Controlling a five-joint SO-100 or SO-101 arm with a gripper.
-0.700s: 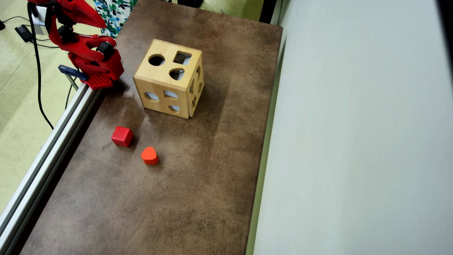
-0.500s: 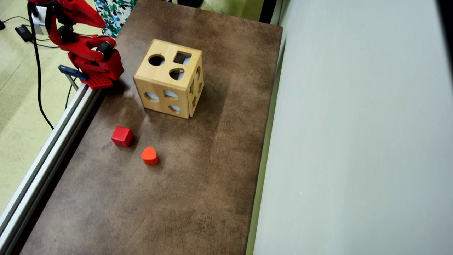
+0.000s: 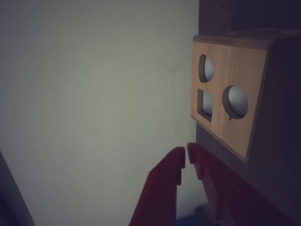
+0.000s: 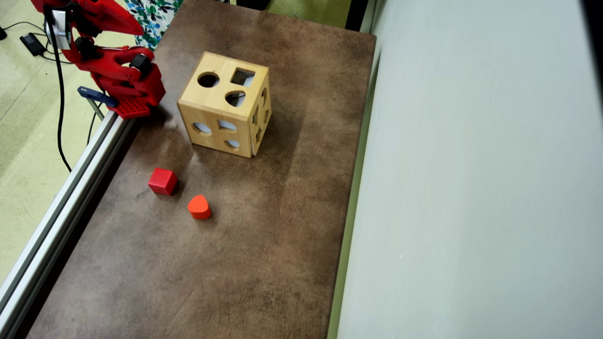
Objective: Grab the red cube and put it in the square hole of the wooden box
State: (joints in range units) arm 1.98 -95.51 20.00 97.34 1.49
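Resting red cube [image 4: 162, 181] on table | well apart from tool [image 3: 187, 153] | tool clenched, empty

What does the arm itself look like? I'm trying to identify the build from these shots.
The arm is bright red plastic with black joint parts, on a red gridded base. A black cable trails from it to the floor. The gripper has two red pointed fingers with stepped inner edges.

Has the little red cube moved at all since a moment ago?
No. In the overhead view the red cube sits in the same spot beside the orange heart block, below the wooden box.
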